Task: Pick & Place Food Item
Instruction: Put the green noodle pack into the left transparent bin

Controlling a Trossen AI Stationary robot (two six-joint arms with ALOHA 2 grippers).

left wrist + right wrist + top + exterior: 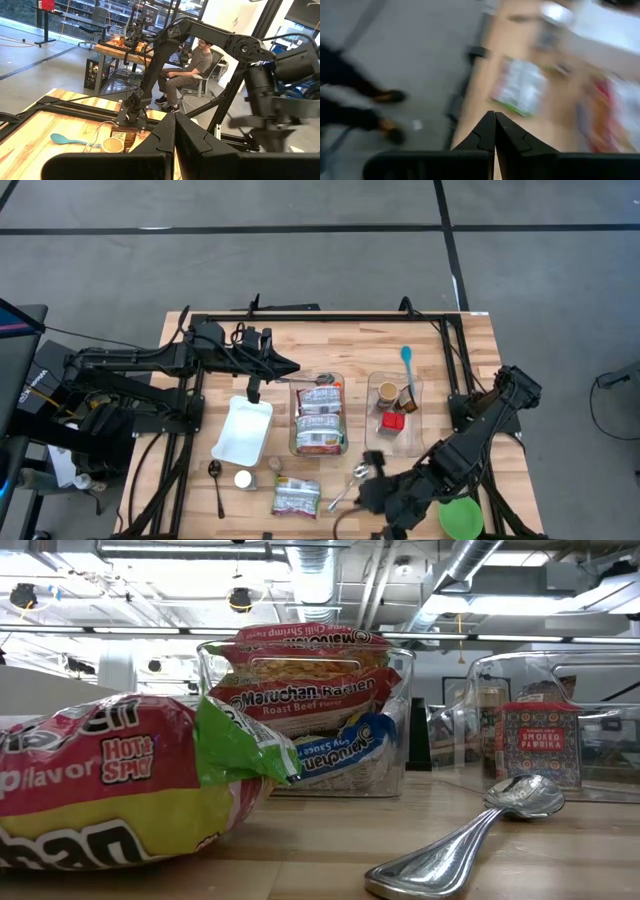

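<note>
tabletop point(470, 360) wood | clear bin point(318, 416) mid-table, stacked ramen packs | loose ramen pack point(296, 496) near front edge, beside metal spoon point(352, 483) | left gripper point(297, 368) fingers pressed together, empty, over bin's far end | right gripper point(366, 492) fingers together, empty, by spoon

The table's point(470, 360) far edge strip lies bare. Mid-table, 2 clear bins point(318, 415) point(394, 413) stand side by side with a narrow bare lane between them. Toward the near edge, a ramen packet point(296, 496), a metal spoon point(349, 485), a black spoon point(216, 480) and a white tray point(243, 430) crowd the surface; a green bowl point(461, 518) fills the near right corner.
</note>
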